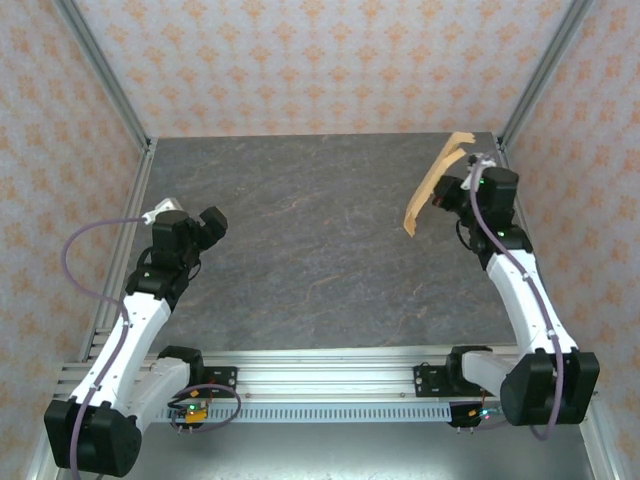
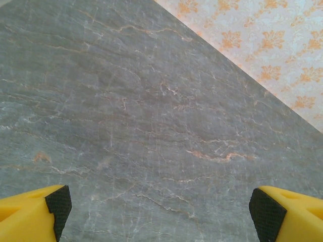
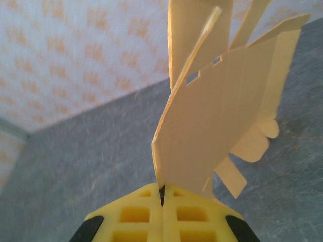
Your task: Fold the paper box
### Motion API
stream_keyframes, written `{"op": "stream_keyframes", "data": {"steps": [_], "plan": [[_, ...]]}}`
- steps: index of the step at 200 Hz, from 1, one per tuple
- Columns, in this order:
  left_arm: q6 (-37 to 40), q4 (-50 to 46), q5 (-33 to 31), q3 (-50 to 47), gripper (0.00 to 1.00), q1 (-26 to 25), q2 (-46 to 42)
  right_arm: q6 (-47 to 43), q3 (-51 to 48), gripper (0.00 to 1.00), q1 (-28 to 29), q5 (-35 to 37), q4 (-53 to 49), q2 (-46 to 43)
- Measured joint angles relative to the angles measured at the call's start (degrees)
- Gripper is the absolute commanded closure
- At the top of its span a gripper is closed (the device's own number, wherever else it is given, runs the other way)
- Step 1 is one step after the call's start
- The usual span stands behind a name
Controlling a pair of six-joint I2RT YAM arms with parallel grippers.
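Note:
The paper box (image 1: 432,187) is a tan die-cut cardboard sheet, held up off the table at the back right. My right gripper (image 1: 447,192) is shut on its edge. From the right wrist, the paper box (image 3: 222,116) rises from between the yellow fingers (image 3: 192,212), its flaps and tabs spread upward and to the right, and my right gripper (image 3: 162,194) pinches the sheet's lower corner. My left gripper (image 1: 212,226) hovers at the left side of the table, far from the box. Seen from its own wrist, my left gripper (image 2: 160,212) is open over bare table, with nothing between the black pads (image 2: 59,204).
The grey stone-patterned table (image 1: 310,250) spreads between the arms. Patterned walls (image 1: 300,60) and metal frame posts (image 1: 105,75) close in the back and sides. An aluminium rail (image 1: 330,375) with both arm bases runs along the near edge.

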Motion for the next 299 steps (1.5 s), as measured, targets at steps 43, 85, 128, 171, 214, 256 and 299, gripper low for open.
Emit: {"op": "stream_keyframes", "data": {"steps": [43, 85, 128, 171, 214, 256, 299], "plan": [[-1.8, 0.4, 1.0, -1.1, 0.05, 0.0, 0.2, -10.3, 4.7, 1.0, 15.5, 6.0, -7.2, 9.0], [-3.3, 0.9, 1.4, -2.2, 0.0, 0.0, 1.1, -15.3, 8.0, 0.59, 30.7, 7.7, -10.0, 23.0], [-3.3, 2.0, 4.7, -2.1, 0.0, 0.0, 5.5, -14.3, 8.6, 0.47, 33.8, 6.1, -11.3, 24.9], [-4.2, 5.6, 11.3, -2.1, 0.0, -1.7, 13.5, -7.0, 8.6, 0.42, 23.1, 12.2, -10.9, 18.4], [-4.2, 6.6, 13.8, -2.1, 0.0, -5.8, 17.0, 10.6, 4.2, 0.27, 8.8, 25.2, -15.1, 14.0], [-4.5, 8.3, 14.4, -2.3, 0.0, -6.8, 18.3, 23.0, -7.2, 0.37, 6.9, 17.8, -14.5, 14.1], [-4.8, 9.1, 14.4, -2.5, 0.0, -6.8, 20.7, 38.8, -14.0, 0.52, 11.9, 6.7, -2.6, 20.3]]}}
